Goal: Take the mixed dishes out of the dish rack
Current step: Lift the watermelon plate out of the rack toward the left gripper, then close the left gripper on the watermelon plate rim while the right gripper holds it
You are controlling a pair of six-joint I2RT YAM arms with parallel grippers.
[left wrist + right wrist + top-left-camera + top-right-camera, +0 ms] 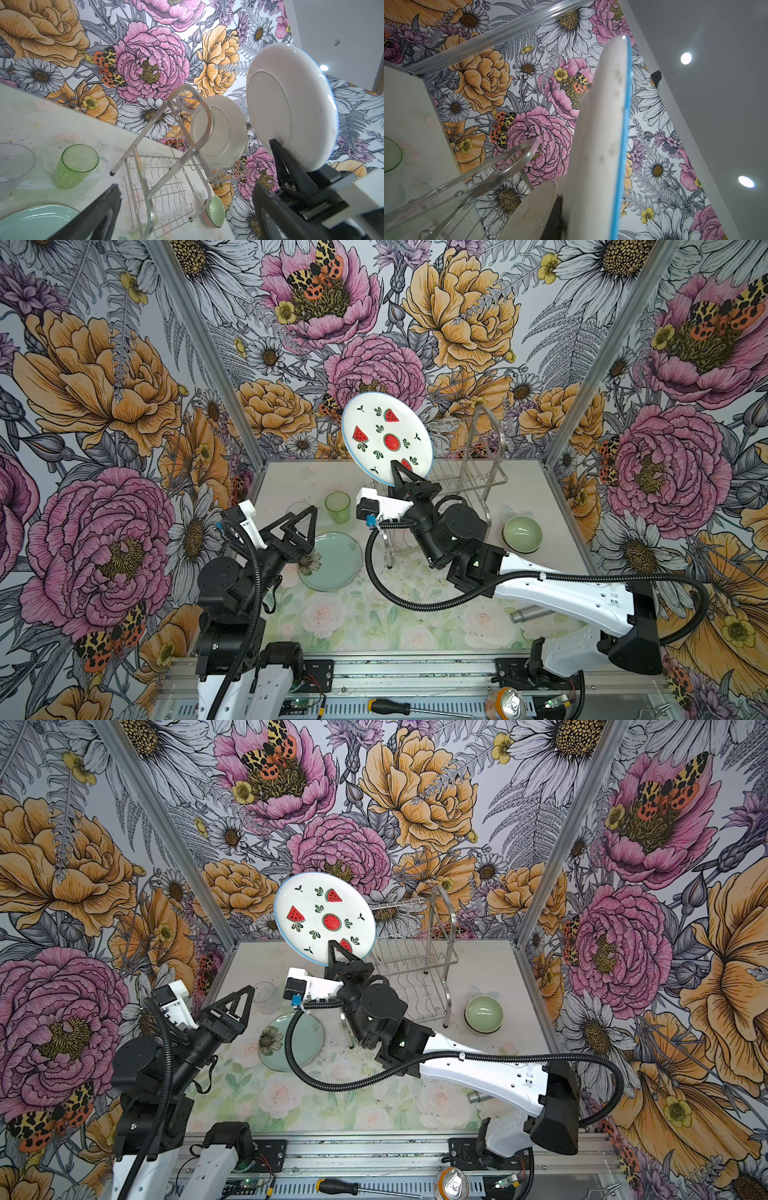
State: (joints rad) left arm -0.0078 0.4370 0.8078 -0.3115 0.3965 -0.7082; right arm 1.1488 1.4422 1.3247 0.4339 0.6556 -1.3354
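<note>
My right gripper (pixel 401 473) (pixel 338 952) is shut on the lower rim of the white fruit-print plate (pixel 386 439) (pixel 324 919) (pixel 291 108), holding it upright above the left end of the dish rack (pixel 469 472) (pixel 419 965) (pixel 166 176). A cream plate (pixel 218 133) stands in the rack's upper shelf. My left gripper (pixel 309 524) (pixel 245 1002) (pixel 187 207) hangs open and empty over the table. Near it are the mint green plate (pixel 332 562) (pixel 307 1036), the green tumbler (pixel 337 506) (pixel 75 164) and the clear glass (pixel 297 508) (pixel 266 992).
A pale green bowl (pixel 523 533) (pixel 484 1013) (pixel 216 212) sits nested in a speckled one, right of the rack. A grey metal cylinder (pixel 530 616) lies under my right arm. A screwdriver (pixel 399 707) and a can (pixel 505 703) lie on the front rail.
</note>
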